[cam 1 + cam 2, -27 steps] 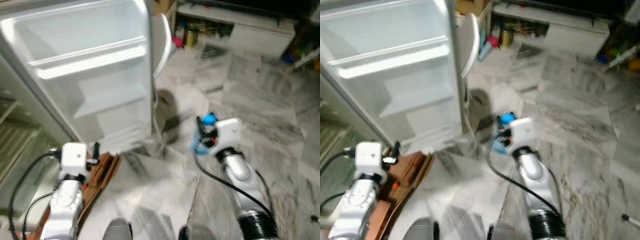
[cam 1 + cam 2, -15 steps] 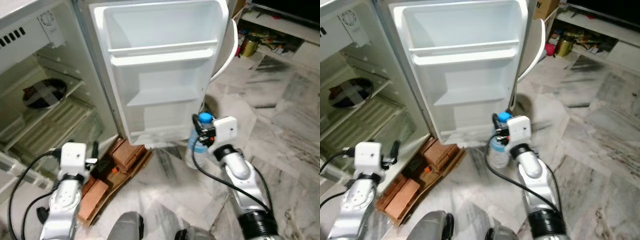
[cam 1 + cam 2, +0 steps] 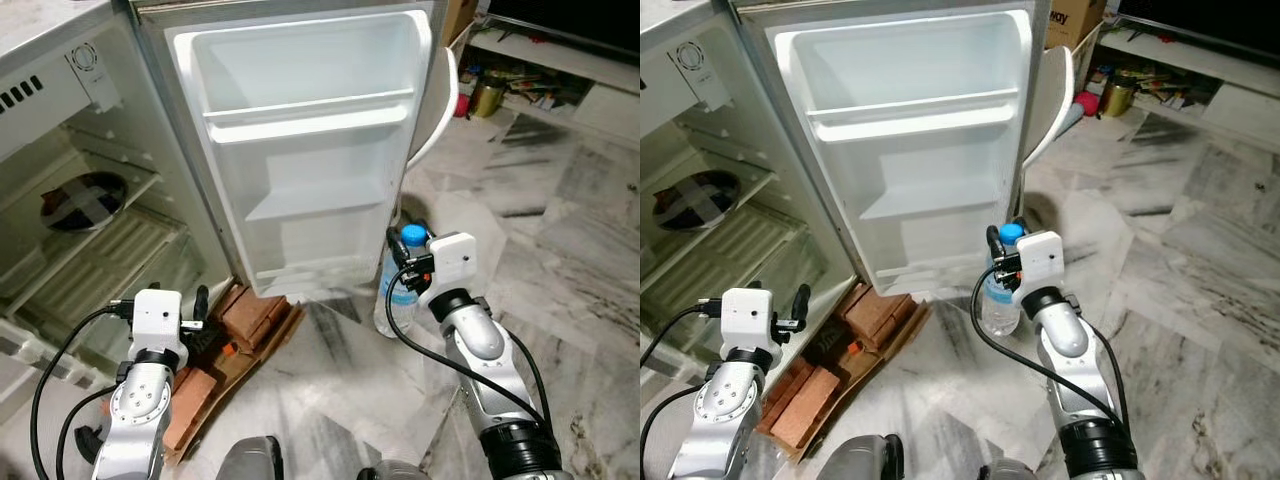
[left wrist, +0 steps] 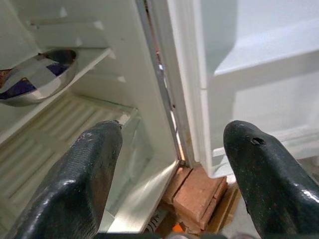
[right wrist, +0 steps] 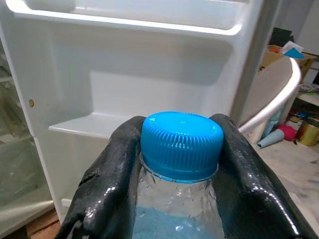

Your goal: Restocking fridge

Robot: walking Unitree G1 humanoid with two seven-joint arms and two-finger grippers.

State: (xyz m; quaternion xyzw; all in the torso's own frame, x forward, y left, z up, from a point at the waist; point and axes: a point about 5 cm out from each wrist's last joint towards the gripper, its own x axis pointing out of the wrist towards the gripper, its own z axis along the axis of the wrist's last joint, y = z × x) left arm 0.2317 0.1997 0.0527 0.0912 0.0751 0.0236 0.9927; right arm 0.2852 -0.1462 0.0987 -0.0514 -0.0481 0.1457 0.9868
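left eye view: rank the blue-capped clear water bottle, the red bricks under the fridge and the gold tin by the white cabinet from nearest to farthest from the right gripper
1. Blue-capped clear water bottle: clamped in the right gripper, in front of the open fridge door.
2. Red bricks: on the floor to the robot's left, under the fridge's edge.
3. Gold tin: far ahead to the right, by the white cabinet.

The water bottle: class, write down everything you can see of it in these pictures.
The water bottle is clear ribbed plastic with a blue ridged screw cap and looks partly filled. It stands upright, held by the neck in the right gripper, whose black fingers press either side just under the cap. It hangs over the marble floor, before the open fridge door.
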